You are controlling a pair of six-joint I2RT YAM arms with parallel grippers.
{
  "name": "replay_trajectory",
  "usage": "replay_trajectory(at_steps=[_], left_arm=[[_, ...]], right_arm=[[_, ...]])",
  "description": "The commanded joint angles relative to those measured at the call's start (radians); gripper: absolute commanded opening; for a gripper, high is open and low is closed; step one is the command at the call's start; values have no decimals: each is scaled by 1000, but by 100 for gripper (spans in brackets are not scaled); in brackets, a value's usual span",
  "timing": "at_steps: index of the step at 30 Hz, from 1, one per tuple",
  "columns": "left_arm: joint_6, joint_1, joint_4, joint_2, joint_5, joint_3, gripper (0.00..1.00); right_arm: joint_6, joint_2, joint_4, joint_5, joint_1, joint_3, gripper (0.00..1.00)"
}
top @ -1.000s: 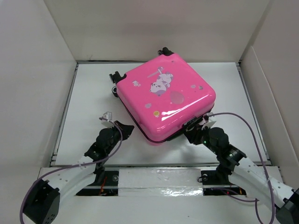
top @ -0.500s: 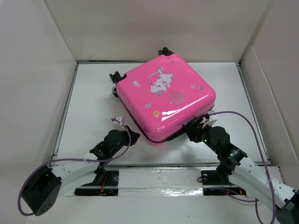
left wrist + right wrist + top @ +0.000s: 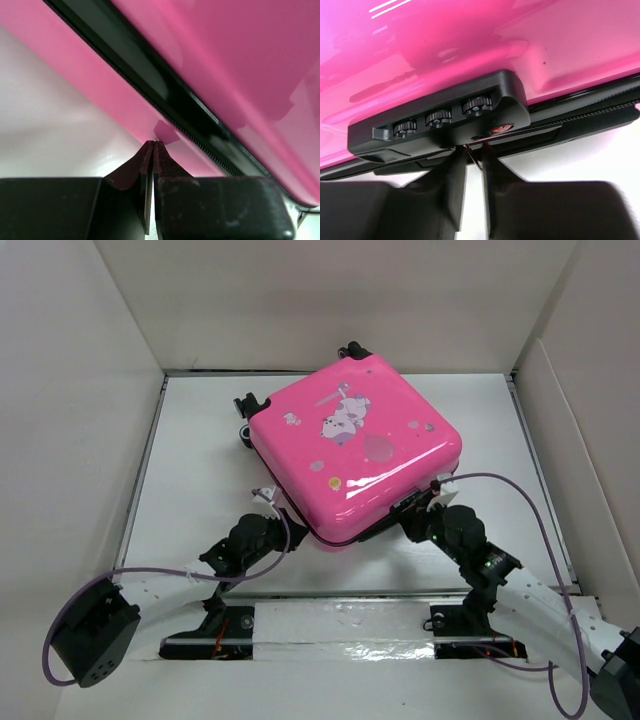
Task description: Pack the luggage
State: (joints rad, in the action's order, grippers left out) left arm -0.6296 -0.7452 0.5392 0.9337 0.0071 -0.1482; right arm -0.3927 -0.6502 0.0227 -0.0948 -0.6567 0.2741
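White table [image 3: 200, 440] enclosed on 3 sides by plain white walls [image 3: 330, 300], evenly lit.

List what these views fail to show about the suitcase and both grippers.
Luggage contents: every view, closed shell hides them.
Right gripper fingertips: right wrist view, tucked under the lock housing; any grip unclear.
Lock dial digits: right wrist view, too small.
Left gripper: left wrist view, contact with shell uncertain.

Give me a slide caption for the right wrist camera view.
Right gripper, fingers narrowly parted, just beneath the black three-dial combination lock on the pink luggage.
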Motion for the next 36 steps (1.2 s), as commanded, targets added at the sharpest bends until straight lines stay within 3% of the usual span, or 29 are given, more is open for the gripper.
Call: replay_trajectory(at_steps=[1,6,12,18,22,27,31,34,35,36], left_arm=[[14,-45,139,31,30,-54,0],[-7,-106,226,94,2,-82,0],[-22,-157,340,227,-50,-152,0],[-41,-157,413,344,-84,-244,0],[-42,-157,442,421,-65,-321,0],[-35,-178,447,550,-13,-454,0],[-27,-187,424,609,33,-507,0],[-30,-187,420,608,33,-478,20],[-19,-187,410,576,13,-461,41],[-12,-174,397,553,2,-423,50]], right_arm=[[-8,-14,124,43,-9,21,17],[-12,1,123,87,-18,16,0],[-49,15,77,87,-132,13,0],[-61,-43,-19,113,-346,100,0],[-104,-133,11,55,-486,135,0],[-130,-296,179,-72,-630,204,0],[-207,-388,394,-338,-640,195,0],[-245,-451,506,-471,-640,156,0],[-258,-454,516,-485,-640,146,0],[-265,-444,528,-493,-640,122,0]])
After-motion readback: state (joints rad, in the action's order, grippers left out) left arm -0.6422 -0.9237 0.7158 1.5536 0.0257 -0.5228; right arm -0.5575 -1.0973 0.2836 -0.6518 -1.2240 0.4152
